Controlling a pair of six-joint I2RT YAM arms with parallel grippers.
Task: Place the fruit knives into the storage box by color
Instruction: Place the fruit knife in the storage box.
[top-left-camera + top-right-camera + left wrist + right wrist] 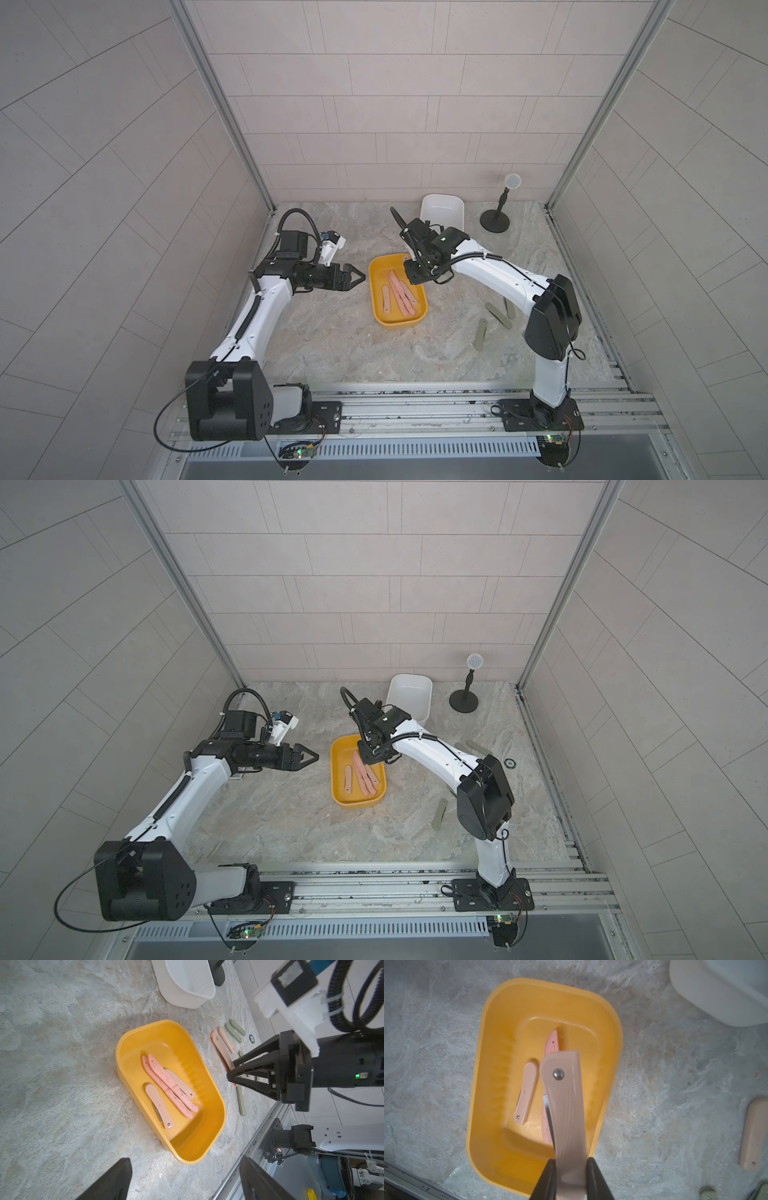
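One folded pink knife (562, 1101) is clamped in the right gripper (571, 1165) above the yellow box (500, 1012), long axis roughly level over it, rivet end away from the jaws; four pink knives (164, 1078) are counted inside, laid roughly lengthwise; three grey-green knives (481, 334) are seen on the table (332, 353) in a top view; the left gripper (358, 279) is held open and empty.

Yellow box (133, 1047); white box (182, 991); pink knives (164, 1076); seemingly grey-green knives (233, 1032); marbled table (52, 1064).
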